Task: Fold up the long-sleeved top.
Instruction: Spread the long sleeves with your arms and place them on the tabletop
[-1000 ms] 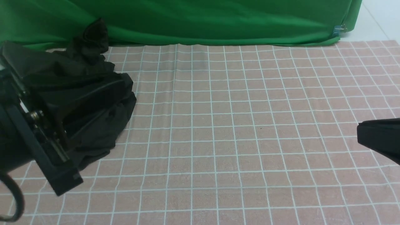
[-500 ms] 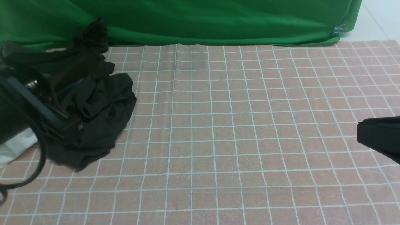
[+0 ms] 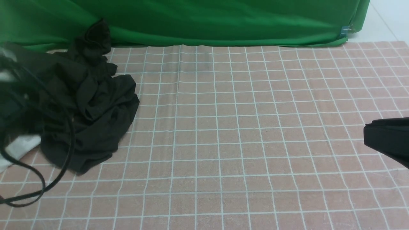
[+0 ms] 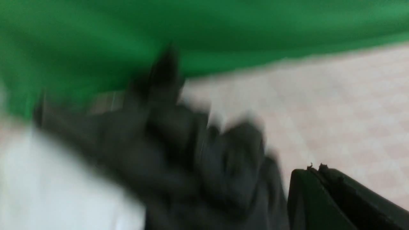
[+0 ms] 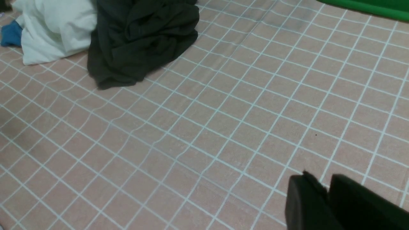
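Observation:
The long-sleeved top (image 3: 92, 108) lies crumpled in a black heap at the left of the checked cloth; it also shows in the right wrist view (image 5: 140, 38) and, blurred, in the left wrist view (image 4: 191, 159). My left gripper (image 4: 314, 167) is shut and empty, its tips just beside the heap. In the front view that arm is only a dark blur at the left edge. My right gripper (image 3: 366, 135) hovers at the far right, well away from the top. Its fingers (image 5: 306, 198) stand slightly apart, open, with nothing between them.
A white cloth bundle (image 5: 54, 28) with a blue piece (image 5: 11, 33) lies against the top's left side. A black cable (image 3: 65, 150) loops over the heap's front. A green backdrop (image 3: 204, 22) closes the far edge. The pink checked tablecloth (image 3: 243, 143) covers the table.
My left arm has swung back to the left, off the top, and the top has not moved. The right gripper's fingers have parted a little.

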Robot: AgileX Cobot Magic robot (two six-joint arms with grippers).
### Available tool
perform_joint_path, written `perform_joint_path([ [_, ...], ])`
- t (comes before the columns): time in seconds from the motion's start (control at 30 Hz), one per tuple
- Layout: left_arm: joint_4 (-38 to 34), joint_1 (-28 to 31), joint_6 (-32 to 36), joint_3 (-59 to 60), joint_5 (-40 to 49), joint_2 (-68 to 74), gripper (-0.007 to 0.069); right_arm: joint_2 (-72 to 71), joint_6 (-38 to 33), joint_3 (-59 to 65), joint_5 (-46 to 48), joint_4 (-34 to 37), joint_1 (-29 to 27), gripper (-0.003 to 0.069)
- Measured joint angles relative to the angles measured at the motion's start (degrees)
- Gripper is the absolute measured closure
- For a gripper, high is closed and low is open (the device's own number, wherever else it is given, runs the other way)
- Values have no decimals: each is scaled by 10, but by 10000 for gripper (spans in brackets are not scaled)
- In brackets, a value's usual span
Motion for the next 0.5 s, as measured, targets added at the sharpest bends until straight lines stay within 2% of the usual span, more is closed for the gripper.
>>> perform_joint_path([
  [0.1,-140,0,90,-10,112,-2,607,0,1,0,0,0,0,515],
  [0.2,-318,0,262,-31,238,-2,607,0,1,0,0,0,0,513],
  [0.23,-388,0,343,-40,293,-2,607,0,1,0,0,0,0,512],
  [0.27,-427,0,380,-45,326,-2,607,0,1,0,0,0,0,510],
  [0.37,-472,-1,422,-58,384,-2,607,0,1,0,0,0,0,505],
  [0.5,-466,-1,424,-73,411,-2,607,0,1,0,0,0,0,498],
])
